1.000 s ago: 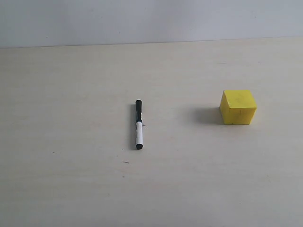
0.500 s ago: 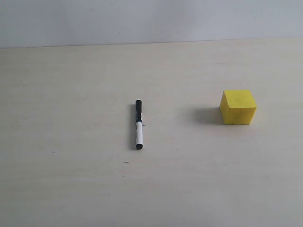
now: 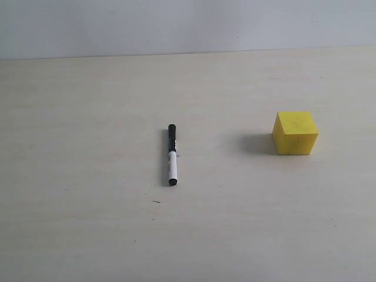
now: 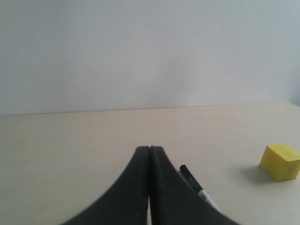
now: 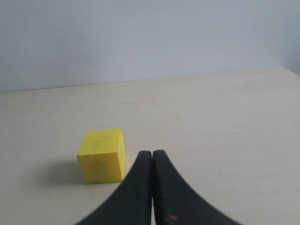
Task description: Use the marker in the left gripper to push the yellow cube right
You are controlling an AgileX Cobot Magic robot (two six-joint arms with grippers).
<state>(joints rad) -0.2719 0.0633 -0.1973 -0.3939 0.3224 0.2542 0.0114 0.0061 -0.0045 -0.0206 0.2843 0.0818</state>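
Observation:
The marker (image 3: 171, 154) lies flat on the pale table, black cap pointing away, white barrel toward the front. The yellow cube (image 3: 295, 133) rests to its right, well apart from it. Neither arm shows in the exterior view. In the left wrist view my left gripper (image 4: 149, 149) is shut with nothing between its black fingers; the marker (image 4: 193, 181) peeks out beyond them and the yellow cube (image 4: 281, 161) sits farther off. My right gripper (image 5: 152, 153) is shut and empty too, with the yellow cube (image 5: 101, 155) just beyond its tips.
A pale wooden table (image 3: 88, 223) spreads across the whole scene, ending at a plain white wall (image 3: 188, 26) at the back. A tiny dark speck (image 3: 156, 201) marks the surface in front of the marker.

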